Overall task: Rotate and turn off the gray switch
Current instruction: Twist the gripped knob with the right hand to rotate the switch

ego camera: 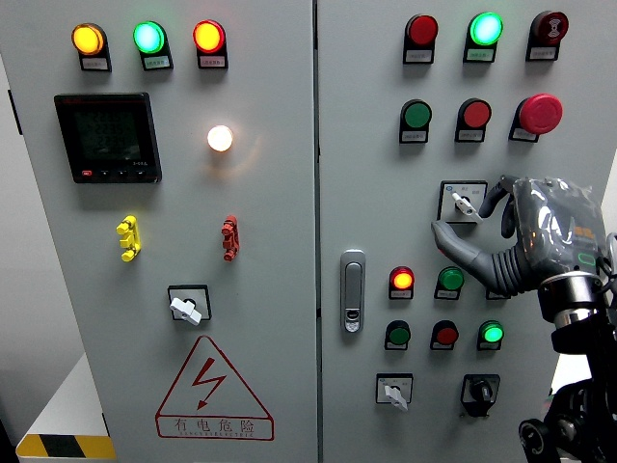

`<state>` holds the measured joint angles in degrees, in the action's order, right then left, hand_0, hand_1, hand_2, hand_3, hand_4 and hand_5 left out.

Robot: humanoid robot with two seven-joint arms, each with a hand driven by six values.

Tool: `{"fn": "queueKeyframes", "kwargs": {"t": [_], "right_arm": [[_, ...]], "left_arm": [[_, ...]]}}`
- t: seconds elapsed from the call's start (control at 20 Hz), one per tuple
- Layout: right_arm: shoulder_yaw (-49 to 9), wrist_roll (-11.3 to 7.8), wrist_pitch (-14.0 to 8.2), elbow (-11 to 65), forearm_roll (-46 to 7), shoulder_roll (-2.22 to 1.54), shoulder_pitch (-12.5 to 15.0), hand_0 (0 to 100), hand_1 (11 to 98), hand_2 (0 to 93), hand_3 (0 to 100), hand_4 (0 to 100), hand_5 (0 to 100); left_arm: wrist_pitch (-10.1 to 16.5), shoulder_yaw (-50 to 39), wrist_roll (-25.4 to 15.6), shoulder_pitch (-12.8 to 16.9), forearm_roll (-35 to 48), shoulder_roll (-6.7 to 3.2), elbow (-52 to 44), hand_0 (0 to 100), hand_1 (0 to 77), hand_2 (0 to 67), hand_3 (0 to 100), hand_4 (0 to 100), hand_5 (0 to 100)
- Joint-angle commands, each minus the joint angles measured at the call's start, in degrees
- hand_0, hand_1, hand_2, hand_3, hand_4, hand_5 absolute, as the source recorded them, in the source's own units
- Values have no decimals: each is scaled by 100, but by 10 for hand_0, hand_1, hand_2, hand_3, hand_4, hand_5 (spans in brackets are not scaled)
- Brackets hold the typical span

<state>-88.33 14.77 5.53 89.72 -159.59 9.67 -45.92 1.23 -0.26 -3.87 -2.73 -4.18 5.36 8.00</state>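
A gray rotary switch [464, 204] sits on a square plate on the right cabinet door, its handle pointing up-left. My right hand [474, 216], in a gray glove under clear plastic, comes in from the right and hovers at this switch. The thumb [451, 237] reaches left just under the plate. A curled finger [497, 193] stands at the plate's right edge. The fingers are spread around the knob and do not close on it. My left arm does not show.
Similar gray switches sit on the left door [186, 308] and lower on the right door [393, 392], beside a black knob [479, 390]. Coloured lamps and buttons, a red emergency button [540, 113] and a door handle [353, 289] surround the hand.
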Motion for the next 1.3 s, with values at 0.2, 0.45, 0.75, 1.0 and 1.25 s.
{"fn": "queueKeyframes", "kwargs": {"t": [0.2, 0.45, 0.75, 1.0, 1.25], "right_arm": [[9, 26, -35, -130, -11, 0, -110, 0, 319, 658, 930, 1000, 976], [9, 70, -113, -130, -11, 0, -119, 0, 316, 675, 945, 1000, 983], [114, 149, -114, -174, -11, 0, -137, 35, 318, 696, 957, 1000, 986], [141, 193, -114, -200, -11, 0, -154, 134, 319, 698, 968, 1000, 986], [158, 193, -114, -200, -11, 0, -154, 252, 321, 702, 969, 1000, 987]], "left_arm": [[0, 0, 0, 0, 5, 0, 0, 0, 0, 132, 183, 96, 118], [0, 0, 0, 0, -4, 0, 0, 0, 0, 132, 183, 95, 118], [0, 0, 0, 0, -4, 0, 0, 0, 0, 132, 183, 95, 118], [0, 0, 0, 0, -4, 0, 0, 0, 0, 132, 183, 95, 118], [0, 0, 0, 0, -4, 0, 0, 0, 0, 132, 183, 95, 118]]}}
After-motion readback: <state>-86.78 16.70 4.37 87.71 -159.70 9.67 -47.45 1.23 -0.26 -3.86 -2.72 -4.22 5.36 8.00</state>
